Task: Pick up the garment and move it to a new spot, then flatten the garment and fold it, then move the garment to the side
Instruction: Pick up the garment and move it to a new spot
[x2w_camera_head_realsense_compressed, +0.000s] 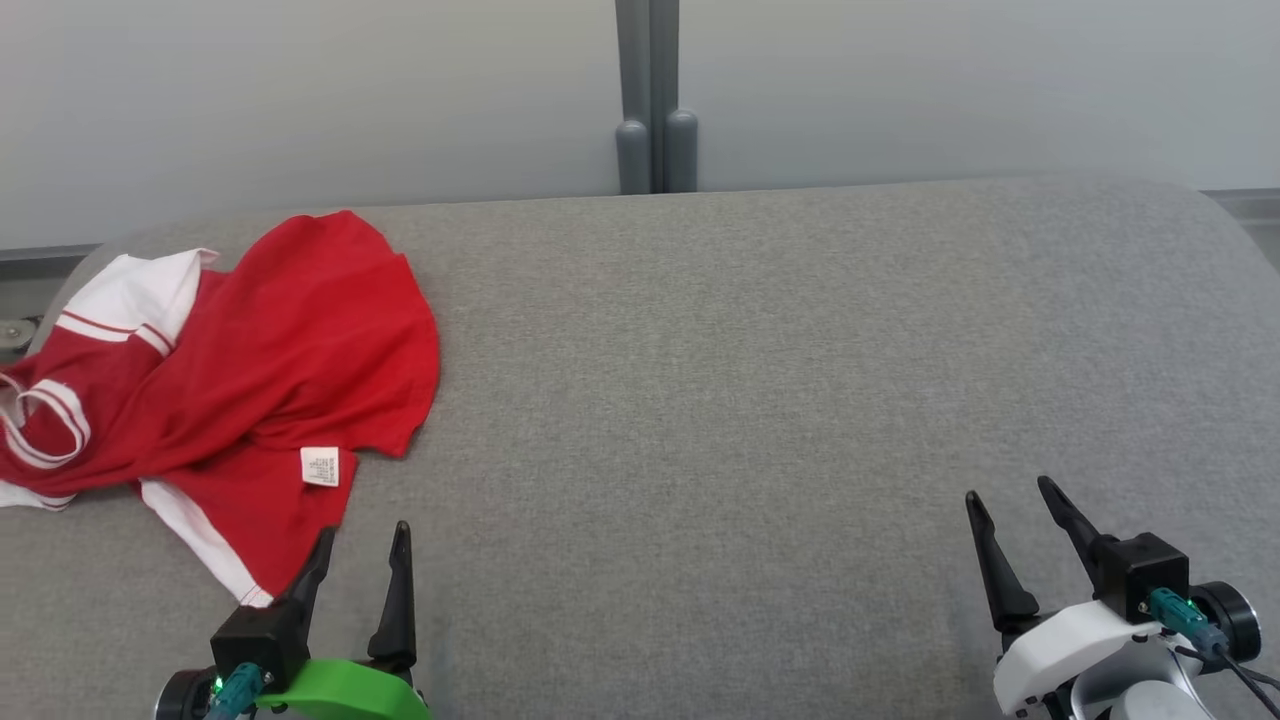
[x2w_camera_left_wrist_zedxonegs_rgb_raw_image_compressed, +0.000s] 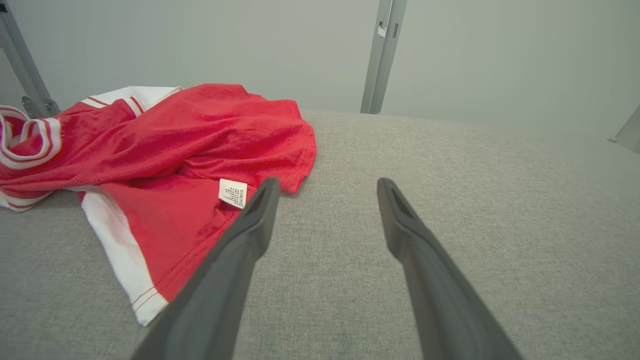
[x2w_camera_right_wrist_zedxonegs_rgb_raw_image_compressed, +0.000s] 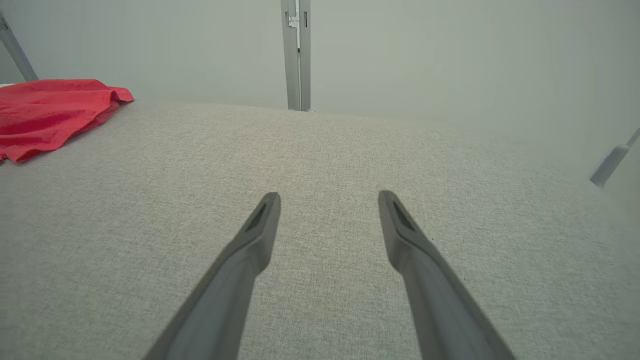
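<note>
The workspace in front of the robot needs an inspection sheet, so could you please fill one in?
Surface: grey fabric-covered table, smooth.
Job's things: red garment with white trim, crumpled at the table's far left, white label showing; not yet picked up.
Clutter: nothing seen.
Grippers: left gripper open, empty, at the garment's near edge, contact unclear; right gripper open, empty, over the table's right side.
Cables: green plug with a dark lead on the right wrist; similar plug on the left wrist.
Surroundings: pale wall, grey post behind the table.

Garment (x2w_camera_head_realsense_compressed: 250, 350) cut off @ L edge, head view; label (x2w_camera_head_realsense_compressed: 320, 466) txt unreadable.
</note>
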